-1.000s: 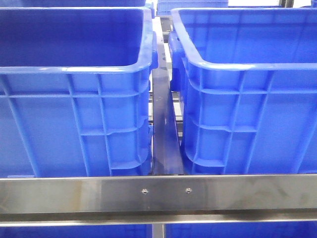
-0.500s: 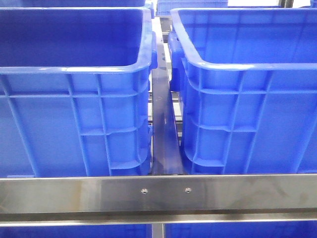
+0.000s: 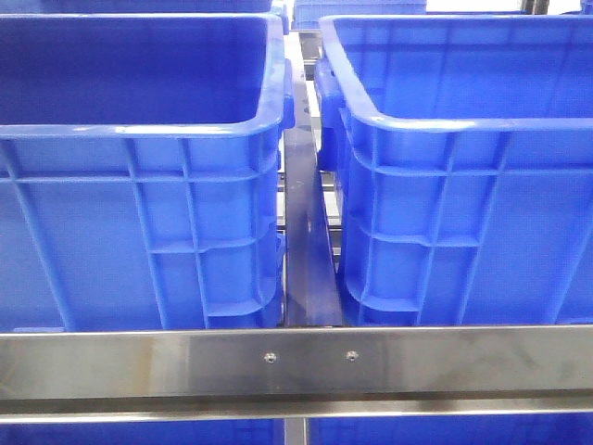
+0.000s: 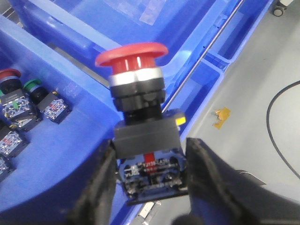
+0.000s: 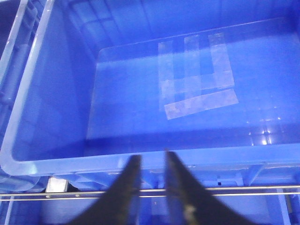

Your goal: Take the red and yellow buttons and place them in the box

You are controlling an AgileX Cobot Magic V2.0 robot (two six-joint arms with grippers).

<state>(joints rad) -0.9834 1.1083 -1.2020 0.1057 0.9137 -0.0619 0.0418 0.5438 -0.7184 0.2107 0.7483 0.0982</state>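
In the left wrist view my left gripper (image 4: 150, 157) is shut on the black contact block of a red mushroom-head button (image 4: 132, 54) and holds it upright in the air, above the edge of a blue bin (image 4: 61, 140). That bin holds several more buttons, among them a red-capped one (image 4: 9, 75) and a green-capped one (image 4: 32, 86). In the right wrist view my right gripper (image 5: 151, 157) is empty, its fingers a narrow gap apart, just outside the near rim of a blue box (image 5: 28, 93). No yellow button shows. Neither gripper shows in the front view.
The front view shows two tall blue boxes, left (image 3: 139, 130) and right (image 3: 445, 125), behind a steel rail (image 3: 296, 362). The right wrist's box has pale tape (image 5: 197, 79) on its floor. Past the left gripper lie grey floor, a black cable (image 4: 272, 108) and a yellow scrap (image 4: 221, 117).
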